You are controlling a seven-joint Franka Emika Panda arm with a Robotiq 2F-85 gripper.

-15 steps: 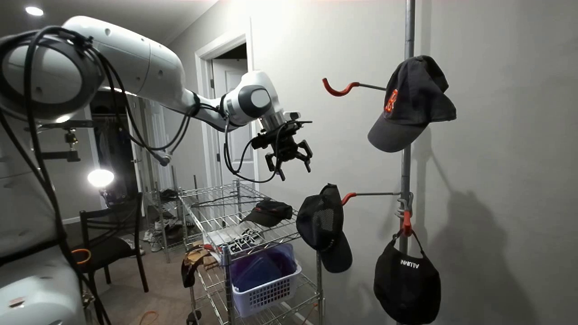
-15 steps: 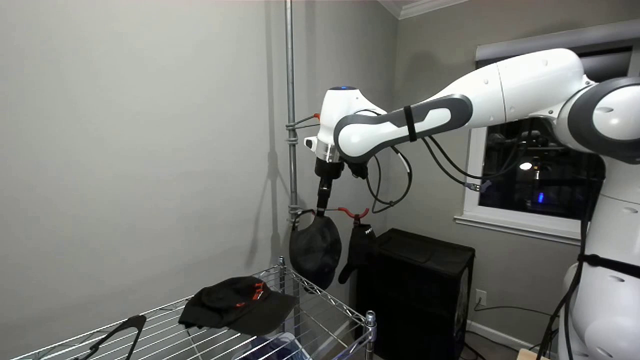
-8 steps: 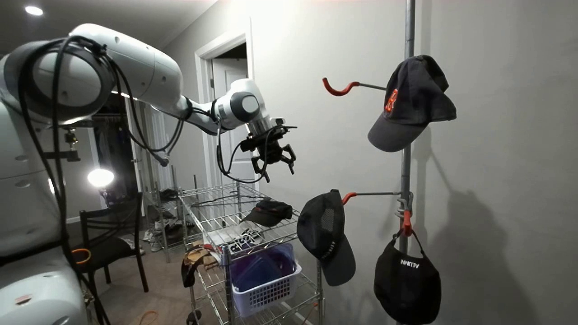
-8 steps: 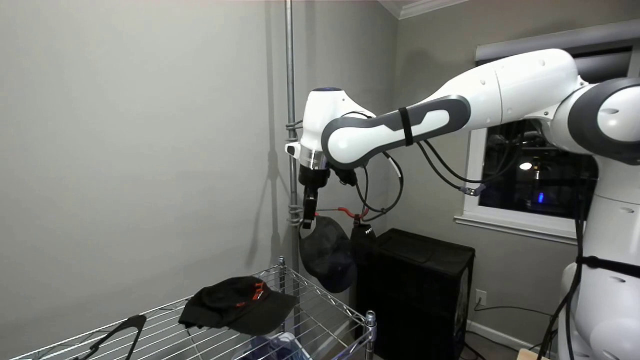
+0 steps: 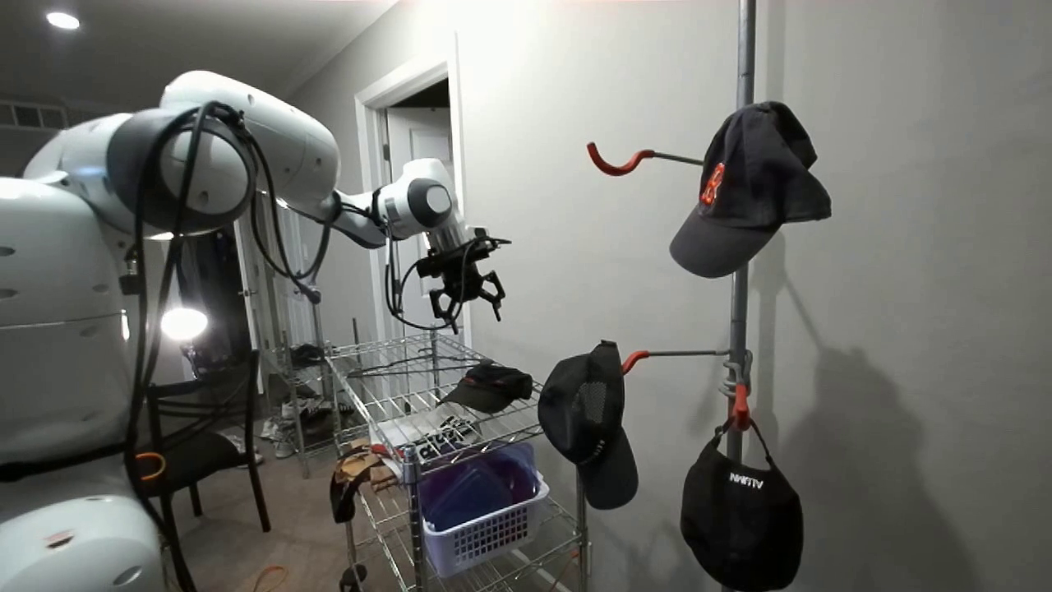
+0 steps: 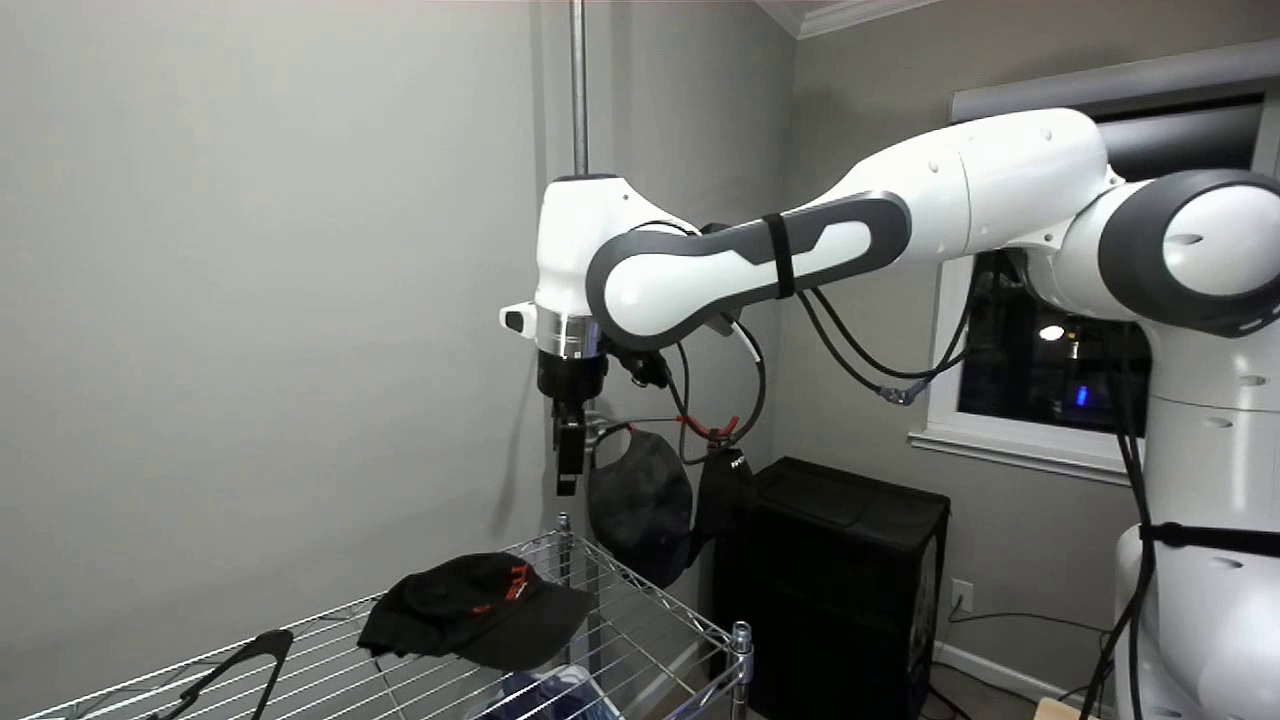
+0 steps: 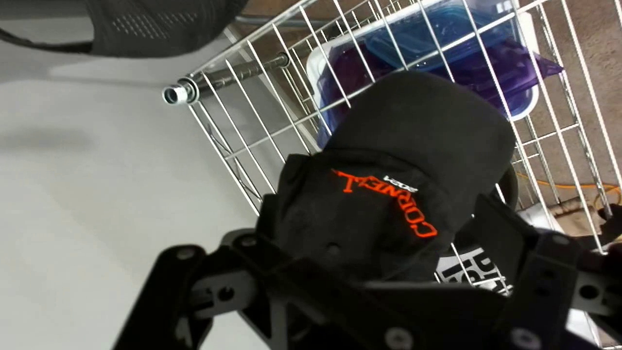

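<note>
Wrist view shows CORNELL in orange on the black cap [image 7: 388, 167], lying mid-view on the wire rack [image 6: 740, 655]. The gripper [image 5: 477, 323] hangs above with its fingers spread wide around air; an exterior view puts the cap at its 6 o'clock. There, a mesh cap [image 5: 585, 415] hangs at 4 o'clock and a dark gray cap [image 5: 752, 181] at 2, in front of the pole [image 5: 745, 49]. In an exterior view the arm [image 6: 840, 245] blocks part of that pole; a window [image 6: 1020, 390] at 3 o'clock shows there alone.
</note>
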